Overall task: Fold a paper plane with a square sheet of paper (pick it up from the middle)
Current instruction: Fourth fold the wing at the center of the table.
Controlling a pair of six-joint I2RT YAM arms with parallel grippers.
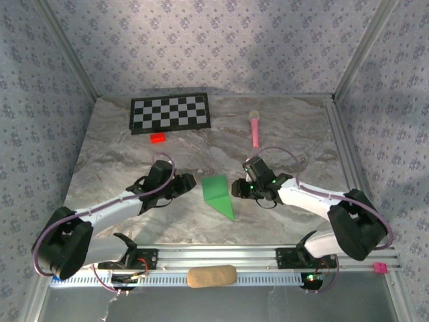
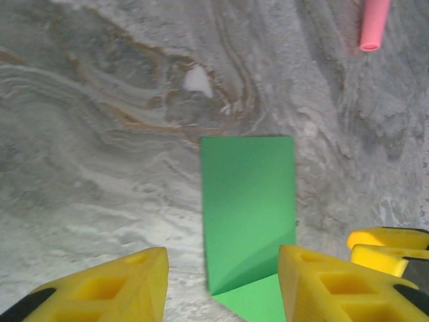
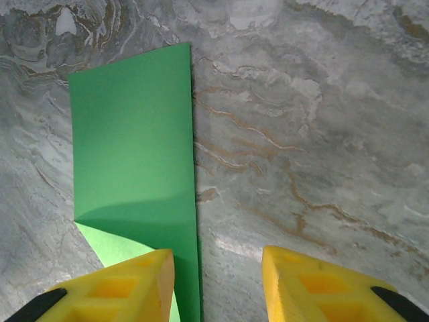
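The square sheet of paper [image 1: 218,194], folded into a narrow pointed shape, lies flat on the surface [image 1: 301,134] between the arms. The left gripper [image 2: 221,261] and right gripper [image 3: 216,261] flank it with jaws parted, apparently gripping nothing; contact is hard to judge.

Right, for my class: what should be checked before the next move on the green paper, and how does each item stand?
1. Folded green paper lies on the table between both arms: ok.
2. Left pincer open, holding nothing: ok.
3. Right pincer open, holding nothing: ok.
4. Pink toy well apart from the paper: ok.
5. Creases pressed fully flat: cannot tell.
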